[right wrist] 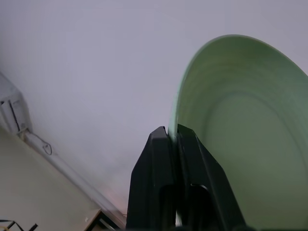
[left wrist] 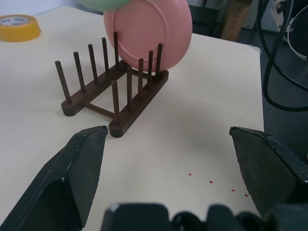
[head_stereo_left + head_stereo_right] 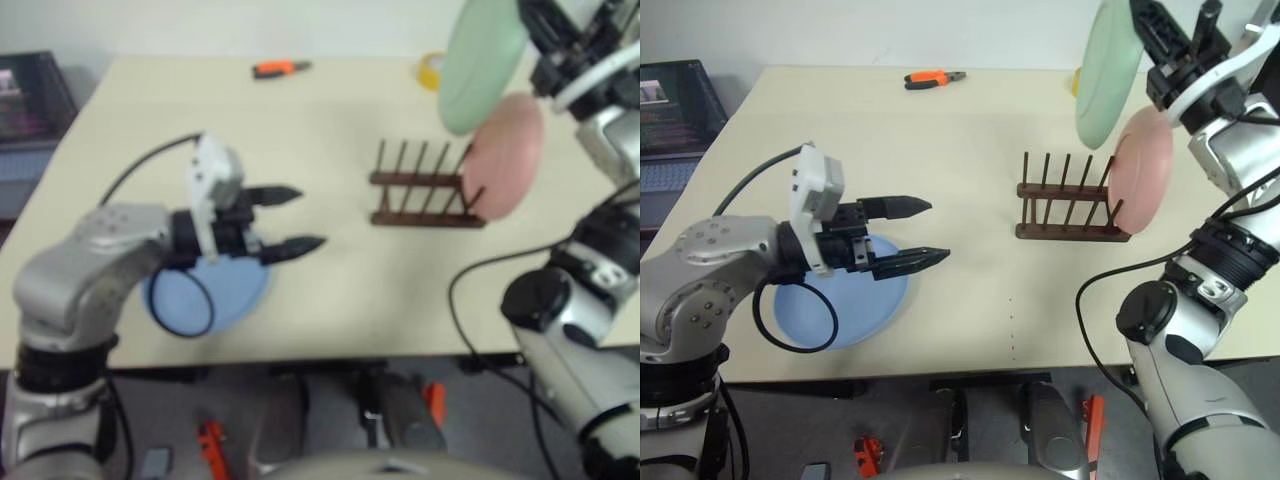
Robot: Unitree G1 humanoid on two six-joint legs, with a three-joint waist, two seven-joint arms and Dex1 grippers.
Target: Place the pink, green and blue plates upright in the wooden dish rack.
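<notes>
Head views: the right gripper (image 3: 1168,48) is pinching the green plate (image 3: 1106,72) by its rim, holding it up in the air above the far right end of the wooden dish rack (image 3: 1070,205). The pink plate (image 3: 1140,168) is already standing upright in the rack's right end. The left gripper (image 3: 908,233) is hovering wide open, holding nothing, over the blue plate (image 3: 862,300) lying flat near the table's (image 3: 970,130) left edge.

Left wrist: open fingers (image 2: 77,163) are pointing at the rack (image 2: 115,91) and pink plate (image 2: 149,31).

Right wrist: fingers (image 1: 163,183) are clamping the green rim (image 1: 240,130).
</notes>
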